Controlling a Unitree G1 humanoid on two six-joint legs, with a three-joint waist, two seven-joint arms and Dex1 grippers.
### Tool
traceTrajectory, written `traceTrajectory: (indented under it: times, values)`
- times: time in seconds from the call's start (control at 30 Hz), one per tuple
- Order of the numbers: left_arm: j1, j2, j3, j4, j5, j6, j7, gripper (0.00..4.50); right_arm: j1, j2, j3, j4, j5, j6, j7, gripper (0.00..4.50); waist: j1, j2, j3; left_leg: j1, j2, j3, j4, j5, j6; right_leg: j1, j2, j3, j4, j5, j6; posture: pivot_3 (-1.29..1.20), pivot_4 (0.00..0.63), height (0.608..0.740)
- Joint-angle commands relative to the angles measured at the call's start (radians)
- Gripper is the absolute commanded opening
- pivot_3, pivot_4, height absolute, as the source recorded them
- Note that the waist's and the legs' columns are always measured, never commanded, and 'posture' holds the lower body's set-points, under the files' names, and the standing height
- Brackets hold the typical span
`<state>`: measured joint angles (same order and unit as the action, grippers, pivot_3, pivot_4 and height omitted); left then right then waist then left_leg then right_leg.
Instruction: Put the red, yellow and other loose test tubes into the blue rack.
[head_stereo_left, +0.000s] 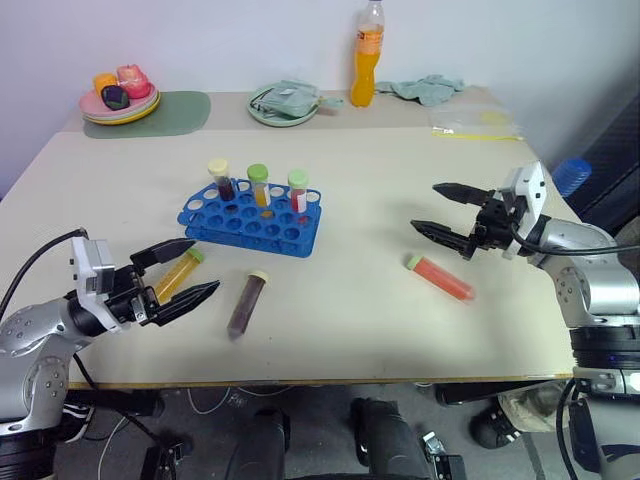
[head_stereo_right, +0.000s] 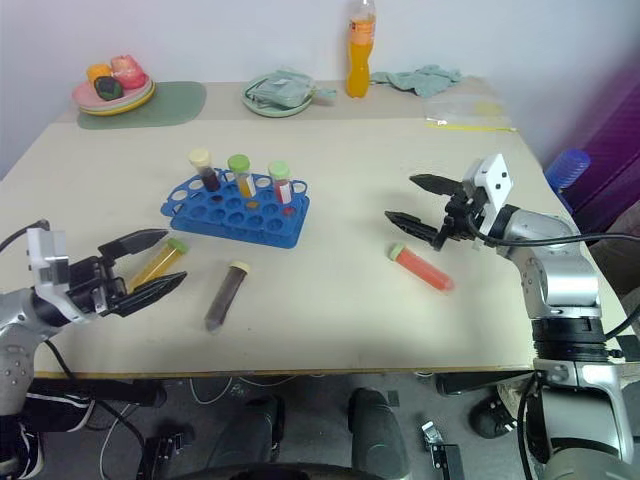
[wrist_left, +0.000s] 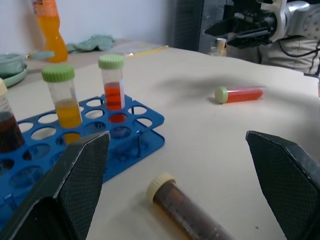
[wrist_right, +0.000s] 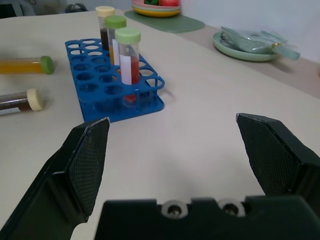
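Note:
The blue rack (head_stereo_left: 250, 240) stands left of the table's middle with three capped tubes upright in its second row from the back. Three loose test tubes lie on the table. The yellow-orange one (head_stereo_left: 180, 271) lies in front of the rack's left end, and my left gripper (head_stereo_left: 204, 266) hovers open over it, its fingers on either side. The dark purple-brown tube (head_stereo_left: 246, 304) lies just right of that gripper. The red-orange tube (head_stereo_left: 440, 278) lies at the right, a little nearer than my right gripper (head_stereo_left: 426, 207), which hangs open and empty above the table.
Along the far edge stand a tall orange drink bottle (head_stereo_left: 367, 55), a round green plate (head_stereo_left: 285, 103) with a cloth on it, a plate of toy food (head_stereo_left: 120, 100) on a green mat, a crumpled cloth (head_stereo_left: 425, 88) and a clear bag (head_stereo_left: 475, 122).

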<state>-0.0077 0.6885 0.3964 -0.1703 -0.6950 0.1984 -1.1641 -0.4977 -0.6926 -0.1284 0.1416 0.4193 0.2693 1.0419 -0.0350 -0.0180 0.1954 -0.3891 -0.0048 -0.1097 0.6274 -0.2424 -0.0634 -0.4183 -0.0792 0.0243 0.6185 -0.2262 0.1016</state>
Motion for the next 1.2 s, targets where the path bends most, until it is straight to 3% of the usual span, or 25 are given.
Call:
traceTrajectory:
  times: [0.03,0.43,0.67,0.87,1.0,1.2]
  values:
    - [-0.023,-0.004,-0.007,-0.015,0.003,-0.028,0.003,4.5,-0.029,0.003,-0.014,-0.01,-0.001,-0.033,-0.004,4.49,-0.001,0.0,0.0,0.0,0.0,0.0,0.0,0.0,0.0,0.0,0.0,0.0,0.0,0.0,0.0,0.0,0.15,0.74]
    - [-0.057,-0.003,-0.026,-0.032,0.013,-0.051,0.016,4.5,-0.029,0.046,-0.027,-0.056,0.006,0.035,-0.126,4.49,-0.006,0.0,0.0,0.0,0.0,0.0,0.0,0.0,0.0,0.0,0.0,0.0,0.0,0.0,0.0,0.0,0.15,0.74]
    - [-0.093,-0.013,-0.065,-0.014,-0.002,-0.029,-0.006,4.5,-0.038,0.011,-0.022,-0.31,0.011,0.361,-0.353,4.49,-0.004,0.0,0.0,0.0,0.0,0.0,0.0,0.0,0.0,0.0,0.0,0.0,0.0,0.0,0.0,0.0,0.15,0.74]
    - [-0.245,-0.007,-0.169,0.079,0.015,-0.007,-0.094,4.5,-0.073,-0.023,-0.056,-0.553,0.077,0.846,-0.552,4.49,0.018,0.0,0.0,-0.001,0.0,0.0,0.001,0.0,0.0,0.0,0.0,0.0,0.0,0.0,0.0,0.0,0.15,0.74]
    - [-0.325,-0.027,-0.22,0.164,0.038,-0.024,-0.14,4.5,-0.078,-0.063,-0.025,-0.675,0.113,1.062,-0.58,4.49,0.019,0.0,0.0,-0.001,0.0,0.0,0.0,0.0,0.0,-0.002,0.0,0.0,0.0,0.0,0.0,0.0,0.15,0.74]
    - [-0.291,-0.037,-0.232,0.144,0.043,-0.016,-0.16,4.5,-0.018,-0.252,0.066,-0.709,0.177,1.2,-0.477,4.49,0.019,0.0,0.0,-0.002,0.0,0.0,0.0,0.0,0.001,-0.001,0.0,0.0,-0.002,0.0,0.0,0.0,0.15,0.74]
